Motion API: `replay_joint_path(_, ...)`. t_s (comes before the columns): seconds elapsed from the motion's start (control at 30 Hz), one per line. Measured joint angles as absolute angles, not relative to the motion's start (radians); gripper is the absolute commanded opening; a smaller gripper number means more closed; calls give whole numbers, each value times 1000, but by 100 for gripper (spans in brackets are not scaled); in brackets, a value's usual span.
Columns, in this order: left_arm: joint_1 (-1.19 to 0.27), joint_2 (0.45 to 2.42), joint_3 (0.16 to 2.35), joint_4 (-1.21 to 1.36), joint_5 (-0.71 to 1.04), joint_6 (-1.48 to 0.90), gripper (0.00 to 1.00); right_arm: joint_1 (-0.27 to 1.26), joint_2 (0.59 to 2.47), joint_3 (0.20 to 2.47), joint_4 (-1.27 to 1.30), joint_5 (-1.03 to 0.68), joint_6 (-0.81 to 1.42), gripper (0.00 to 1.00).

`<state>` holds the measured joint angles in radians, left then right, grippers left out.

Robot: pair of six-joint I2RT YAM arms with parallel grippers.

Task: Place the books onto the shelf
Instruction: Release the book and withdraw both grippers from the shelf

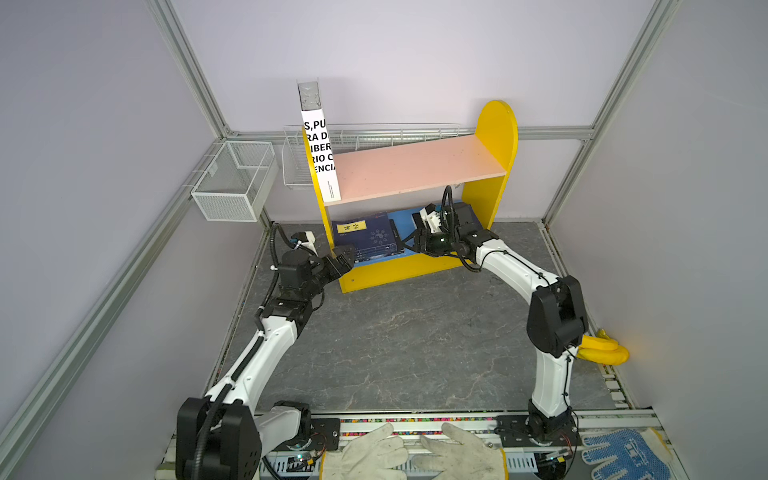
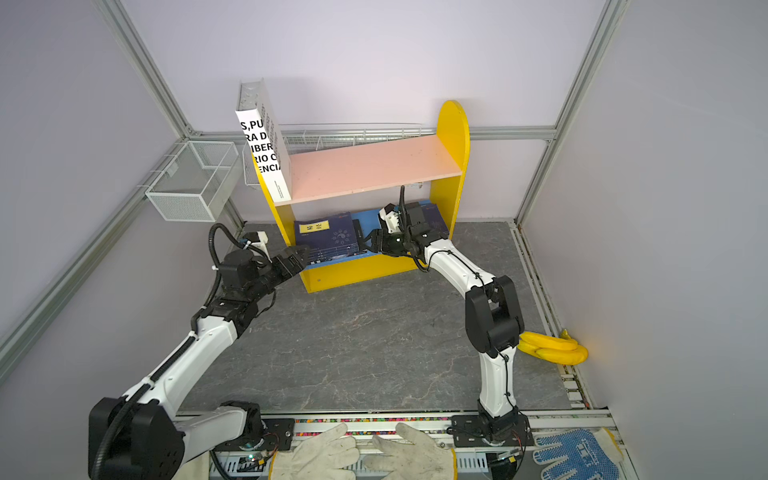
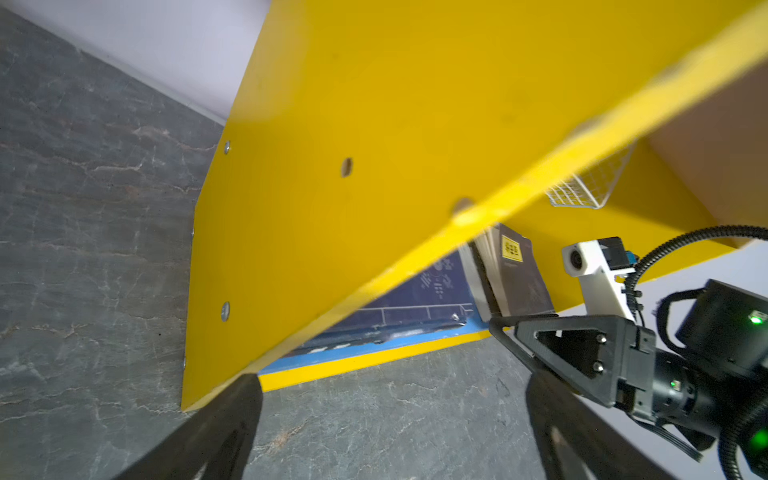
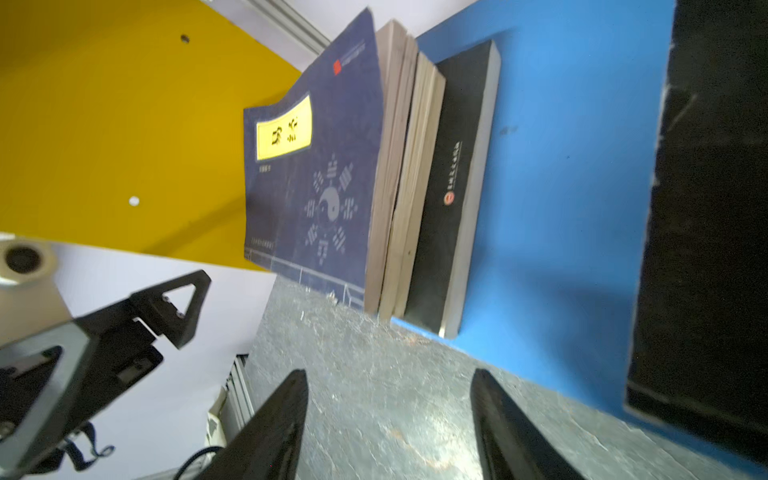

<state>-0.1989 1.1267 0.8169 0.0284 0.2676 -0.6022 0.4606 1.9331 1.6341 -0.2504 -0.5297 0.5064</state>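
Both pairs of jaws wide apart and empty, my left gripper (image 3: 392, 386) beside the yellow side of the shelf (image 3: 374, 124), navy book stack (image 4: 316, 187) just beyond my right gripper (image 4: 390, 374) on the blue board (image 4: 561, 166), white book (image 1: 322, 153) standing well above.

Dark book (image 4: 706, 208) partly off-frame

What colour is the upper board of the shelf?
The upper board is pale pink, seen best in a top view.
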Motion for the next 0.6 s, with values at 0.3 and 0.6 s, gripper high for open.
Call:
replay_joint_path(0.3,-199,965,749,-173,263,-480,99,472,1617,1332,-206,-416,429,88)
replay_joint_path(0.6,-149,922,680,-252,-12,-462,99,482,1369,1056,-274,-136,403,88)
